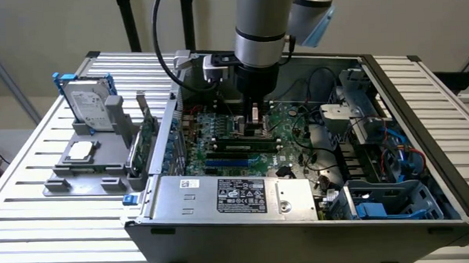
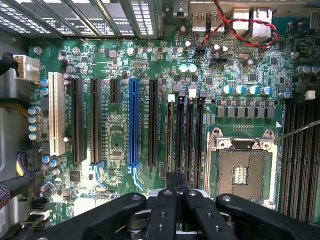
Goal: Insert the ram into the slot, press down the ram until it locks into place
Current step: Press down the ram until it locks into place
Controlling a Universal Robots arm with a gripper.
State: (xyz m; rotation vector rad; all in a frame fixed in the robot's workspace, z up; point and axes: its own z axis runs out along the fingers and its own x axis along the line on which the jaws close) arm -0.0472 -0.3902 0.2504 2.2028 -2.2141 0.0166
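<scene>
The ram point(image 1: 243, 145), a thin green stick with black chips, stands on edge in one of the parallel black memory slots point(image 2: 179, 135) on the motherboard point(image 2: 120, 60). My gripper point(image 1: 254, 131) reaches down into the open computer case directly over the middle of that slot. In the wrist view the black fingers point(image 2: 162, 215) close together, so the gripper point(image 2: 177, 192) is shut just above the row of slots. The fingers hide where they meet the ram, so I cannot tell if they touch its top edge.
A blue socket point(image 2: 133, 125) and black card sockets lie beside the memory slots, and the open CPU socket point(image 2: 240, 170) is on the other side. The power supply point(image 1: 229, 196) fills only the front left of the case in the exterior view. An expansion card point(image 1: 147, 140) and hard drive point(image 1: 89, 104) stand outside, at the exterior view's left.
</scene>
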